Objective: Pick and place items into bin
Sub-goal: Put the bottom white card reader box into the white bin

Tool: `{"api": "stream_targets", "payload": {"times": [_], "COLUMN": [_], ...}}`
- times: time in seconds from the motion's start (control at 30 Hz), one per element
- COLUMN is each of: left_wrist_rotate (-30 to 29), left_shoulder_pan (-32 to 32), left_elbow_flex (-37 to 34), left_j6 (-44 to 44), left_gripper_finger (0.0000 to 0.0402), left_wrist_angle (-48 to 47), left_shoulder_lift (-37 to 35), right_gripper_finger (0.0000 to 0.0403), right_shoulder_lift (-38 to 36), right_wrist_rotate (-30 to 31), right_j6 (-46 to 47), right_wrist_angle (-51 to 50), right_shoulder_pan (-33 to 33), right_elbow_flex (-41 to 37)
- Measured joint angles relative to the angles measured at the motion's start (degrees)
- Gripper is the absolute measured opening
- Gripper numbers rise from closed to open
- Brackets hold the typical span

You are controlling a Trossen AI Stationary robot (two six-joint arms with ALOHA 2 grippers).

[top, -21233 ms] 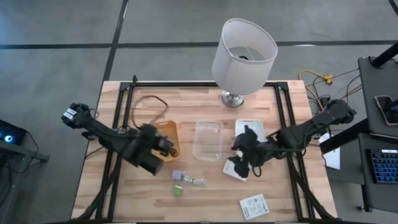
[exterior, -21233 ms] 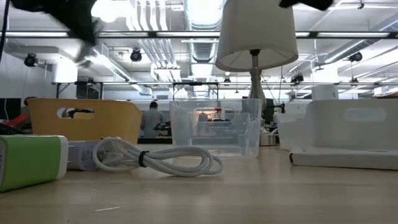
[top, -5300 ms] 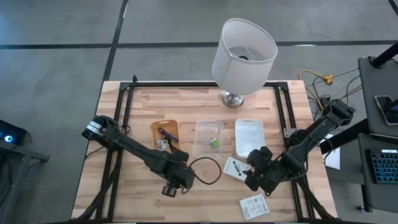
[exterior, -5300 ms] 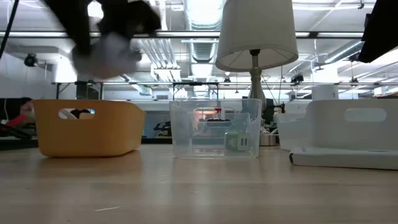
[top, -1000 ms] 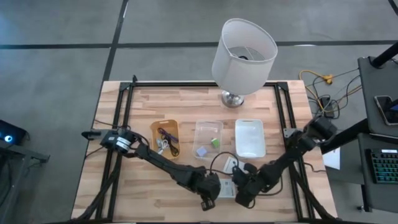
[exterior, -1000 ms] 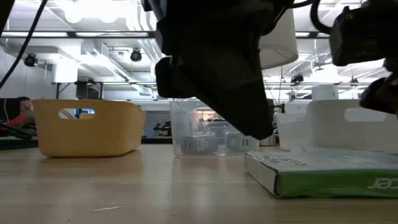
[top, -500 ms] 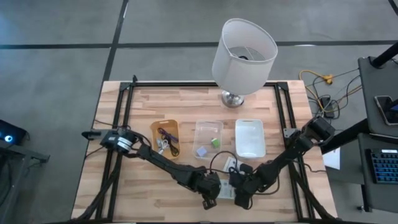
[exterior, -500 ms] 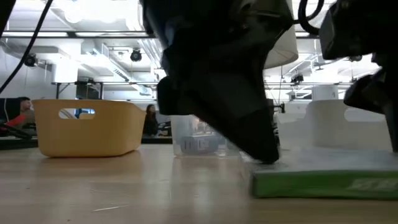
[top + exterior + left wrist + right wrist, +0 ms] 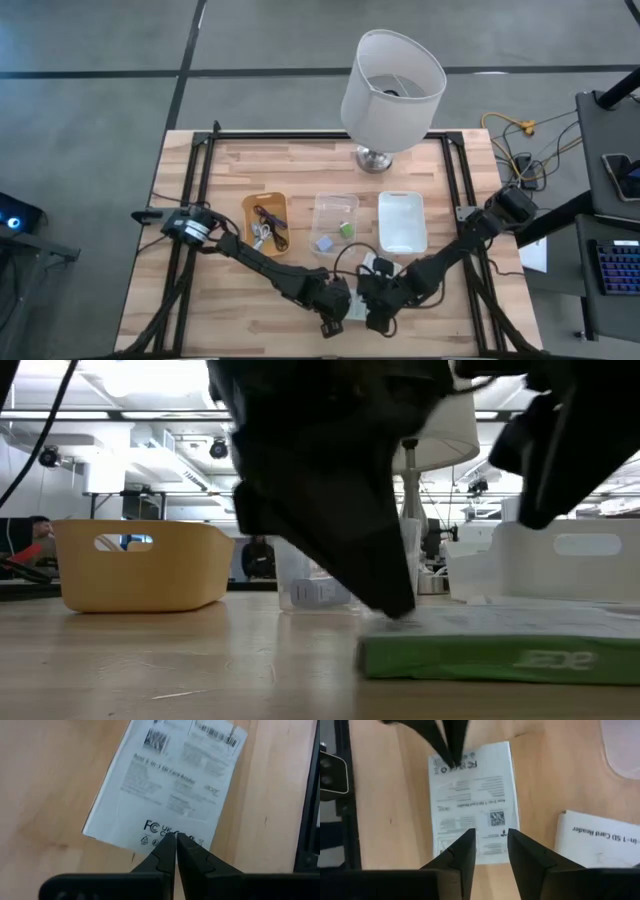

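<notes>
Both grippers crowd the table's front edge over the white printed box (image 9: 167, 785). The left gripper (image 9: 176, 839), fingers pressed together, touches one end of it; the right gripper (image 9: 490, 840), fingers spread, hovers over the opposite end. A second box (image 9: 600, 840) lies just beside.

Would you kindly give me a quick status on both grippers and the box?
Left gripper shut, tips on one end of the white card-reader box. Right gripper open over its other end. Box flat on table; second box lies alongside.
</notes>
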Motion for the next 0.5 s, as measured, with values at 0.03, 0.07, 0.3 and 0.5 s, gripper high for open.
{"api": "stream_targets", "payload": {"times": [0.03, 0.07, 0.3, 0.5], "left_wrist_rotate": [-1.13, -2.26, -3.78, -2.13], "left_shoulder_pan": [-0.26, -0.6, -3.0, -4.7], "left_elbow_flex": [0.1, 0.12, 0.35, 0.34], "left_j6": [0.09, 0.26, 2.0, -3.47], "left_gripper_finger": [0.0, 0.0, 0.0, 0.0], "left_wrist_angle": [0.05, 0.26, 1.51, 9.69], "left_shoulder_lift": [-0.72, -1.73, -5.16, -2.89], "right_gripper_finger": [0.0108, 0.0113, 0.012, 0.0077], "right_shoulder_lift": [0.0, 0.0, 0.3, 1.62], "right_wrist_rotate": [-1.34, -3.24, -10.92, -11.25], "right_j6": [-0.9, -1.65, -6.26, -10.6], "right_wrist_angle": [0.0, 0.02, 2.13, 3.14], "right_shoulder_pan": [-0.65, -1.41, -7.33, -11.41], "right_elbow_flex": [0.09, 0.17, -0.47, -0.29]}}
